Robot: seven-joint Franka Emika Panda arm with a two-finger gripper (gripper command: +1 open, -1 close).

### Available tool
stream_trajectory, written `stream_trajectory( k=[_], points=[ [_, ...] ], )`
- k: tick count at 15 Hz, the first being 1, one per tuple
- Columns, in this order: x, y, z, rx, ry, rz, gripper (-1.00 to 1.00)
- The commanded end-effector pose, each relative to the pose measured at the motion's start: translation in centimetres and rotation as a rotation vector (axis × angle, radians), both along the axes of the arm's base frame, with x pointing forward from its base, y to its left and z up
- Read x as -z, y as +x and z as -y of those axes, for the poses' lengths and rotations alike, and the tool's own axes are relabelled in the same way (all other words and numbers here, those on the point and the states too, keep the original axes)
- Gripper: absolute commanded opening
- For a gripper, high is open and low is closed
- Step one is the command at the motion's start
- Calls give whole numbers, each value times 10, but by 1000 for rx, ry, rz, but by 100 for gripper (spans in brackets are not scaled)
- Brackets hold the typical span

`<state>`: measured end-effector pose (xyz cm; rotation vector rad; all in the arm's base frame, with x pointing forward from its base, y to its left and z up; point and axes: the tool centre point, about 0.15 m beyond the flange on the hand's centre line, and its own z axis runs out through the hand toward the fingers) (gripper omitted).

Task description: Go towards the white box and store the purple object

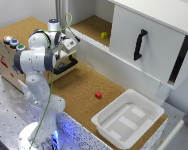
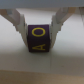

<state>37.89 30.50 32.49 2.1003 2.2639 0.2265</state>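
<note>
White box (image 1: 128, 119) — wide, shallow plastic tub, rectangular, rounded corners, flared rim. Sits upright on the cork surface at the exterior view's lower right, set roughly parallel to the table edge. Interior bare, with faint raised panels on the floor. Near a small red block, not touching.

Purple object (image 2: 39, 39) — small cube, dark purple, yellow letters on two visible faces, an "O" uppermost as shown. Seen in the wrist view, pinched between two pale fingers (image 2: 18, 22), one on each side face. Not discernible in the exterior view.
</note>
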Motion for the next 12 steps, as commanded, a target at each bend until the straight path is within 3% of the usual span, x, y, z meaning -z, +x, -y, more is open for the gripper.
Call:
stream_trajectory(
  k=[1, 5, 12],
  points=[
    [-35, 25, -6, 90, 1, 19, -100],
    [-54, 41, -9, 174, 19, 36, -100],
    [-111, 55, 50, 413, 66, 123, -100]
  ],
)
